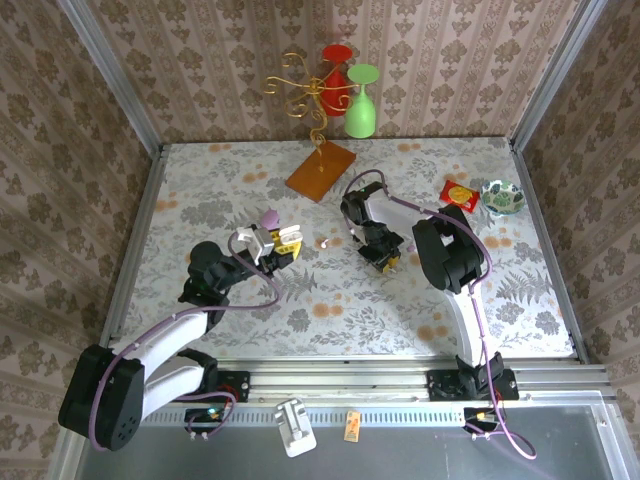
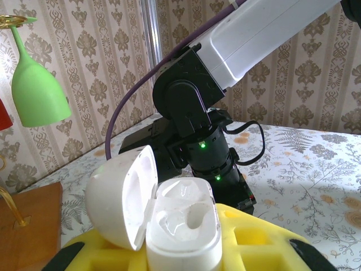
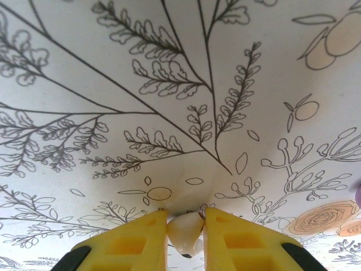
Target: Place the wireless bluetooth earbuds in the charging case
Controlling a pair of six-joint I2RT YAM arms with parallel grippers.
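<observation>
Top view: floral-patterned worktop [image 1: 350, 305]. Left end effector [image 1: 279, 241] sits left of centre and carries the charging case [image 1: 268, 238]. Right end effector [image 1: 387, 258] sits right of centre, pointed down at the cloth. One small white piece, probably a second earbud [image 1: 325, 242], lies loose between the two. A glass stand [image 1: 321, 168] with a red glass [image 1: 337, 68] and a green glass [image 1: 361, 100] stands at upper centre. A snack packet [image 1: 460, 192] and a small dish [image 1: 503, 197] lie at upper right, well apart from the work. Left wrist view: charging case [image 2: 183, 226] at lower centre, clenched between the yellow fingers [image 2: 256, 240] of the left end effector [image 2: 181, 251]. Its lid [image 2: 121, 197] is swung open to the left and the moulded wells face up, apparently vacant. The right arm [image 2: 192, 113] stands behind it. Right wrist view: right end effector [image 3: 185, 224] at the bottom edge, its yellow pads [image 3: 141, 243] set to either side of a whitish earbud [image 3: 184, 231]. The earbud is low against the worktop [image 3: 169, 84]; whether it is grasped yet or has lifted clear cannot be told. Step in hand, as judged: pick-up of the first earbud, with none yet seated. The pick-up calls for pads firmly closed and a clean lift without twisting the piece. The right arm must then carry it across to the held-open case, turn the stem to match a well, and lower it gently before letting go.
</observation>
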